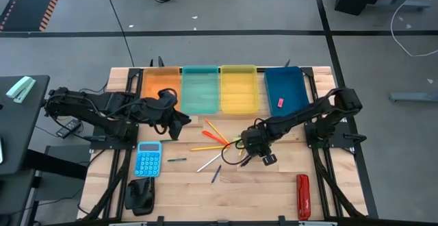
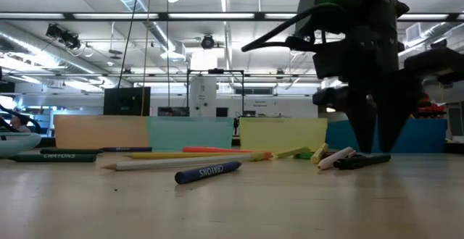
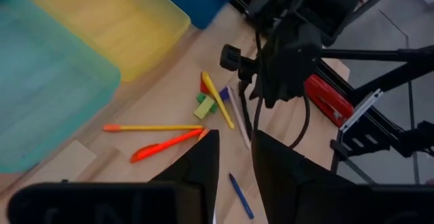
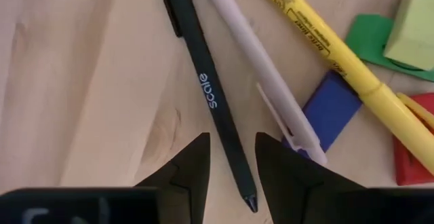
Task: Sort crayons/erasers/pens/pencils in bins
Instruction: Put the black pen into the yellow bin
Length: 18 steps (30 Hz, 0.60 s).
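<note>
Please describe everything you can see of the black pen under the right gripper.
The black pen is a slim, matte dark stick with "scale" printed in white on its barrel and a pointed tip. It lies flat on the wooden table, beside a pale pen. The right gripper is above it, open, fingers astride its tip end, not touching.

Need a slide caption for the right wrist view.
Right gripper open over a black pen, beside a white pen.

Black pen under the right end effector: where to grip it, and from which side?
Grip the black pen mid-barrel, coming straight down from above. It lies flat on the table, and the open right end effector already straddles its tip end. The white pen lies close alongside, so that finger needs to slip between them.
</note>
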Available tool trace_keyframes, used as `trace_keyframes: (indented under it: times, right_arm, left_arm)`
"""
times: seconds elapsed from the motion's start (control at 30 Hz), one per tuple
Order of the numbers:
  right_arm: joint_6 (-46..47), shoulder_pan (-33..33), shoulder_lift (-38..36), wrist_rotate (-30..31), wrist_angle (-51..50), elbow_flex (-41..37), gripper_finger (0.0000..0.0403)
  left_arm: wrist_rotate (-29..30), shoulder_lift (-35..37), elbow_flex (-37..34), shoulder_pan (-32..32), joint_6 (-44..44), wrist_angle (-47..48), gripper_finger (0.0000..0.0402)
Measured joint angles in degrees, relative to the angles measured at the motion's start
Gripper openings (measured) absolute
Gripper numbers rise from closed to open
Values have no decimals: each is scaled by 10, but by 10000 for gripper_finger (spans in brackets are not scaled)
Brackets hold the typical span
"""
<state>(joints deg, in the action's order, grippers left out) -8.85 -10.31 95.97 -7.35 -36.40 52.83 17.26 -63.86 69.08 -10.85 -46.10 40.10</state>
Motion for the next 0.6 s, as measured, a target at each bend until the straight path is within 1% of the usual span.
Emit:
trace_keyframes:
  times: [0.2, 0.3, 0.4, 0.53, 0.6]
  right_arm:
    - [-20, 0, 5, -1, 42, -26, 124]
    - [-19, 0, 2, 3, 56, -40, 113]
    - [-18, 0, 2, 12, 58, -47, 87]
    - [-16, 0, 3, 16, 55, -44, 38]
    - [-15, 0, -2, 15, 49, -37, 20]
  left_arm:
    - [0, 0, 0, 0, -34, 0, 89]
    - [0, 0, 0, 0, -55, -1, 91]
    - [0, 0, 0, 0, -63, -1, 91]
    - [0, 0, 0, 0, -73, -1, 85]
    - [-1, 0, 0, 0, -82, -6, 83]
